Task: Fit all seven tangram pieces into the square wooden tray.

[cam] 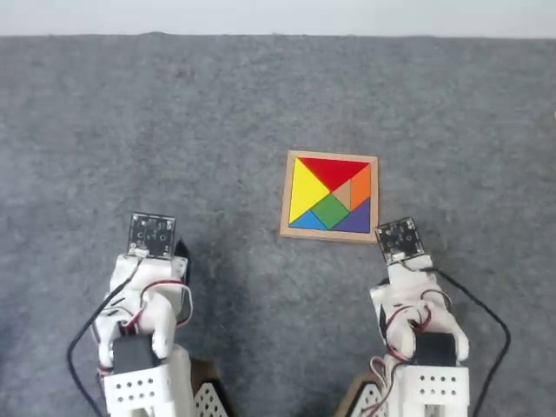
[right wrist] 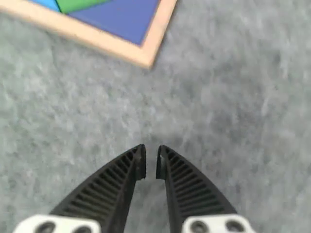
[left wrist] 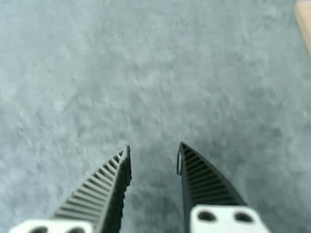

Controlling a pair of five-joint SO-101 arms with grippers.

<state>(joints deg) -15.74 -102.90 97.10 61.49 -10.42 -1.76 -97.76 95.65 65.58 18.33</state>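
The left jaws stand released, a clear gap between the two ribbed black fingers and nothing held. The right jaws are drawn almost together, only a thin slit between their fingers, clenched on nothing.

The square wooden tray lies flat on the grey felt-covered tabletop. Six tangram pieces sit inside its rim, with one small triangular slot still empty:
- the red triangle along the tray's far edge
- the yellow triangle along the side toward the left arm
- the green square in the middle of the near half
- the orange piece with the empty slot beside it
- the light blue triangle and the dark blue piece along the near edge

The right arm has its wrist just beside the tray's near corner, and that corner's rim lies near the right jaws. The left arm is well apart from the tray, over bare felt.
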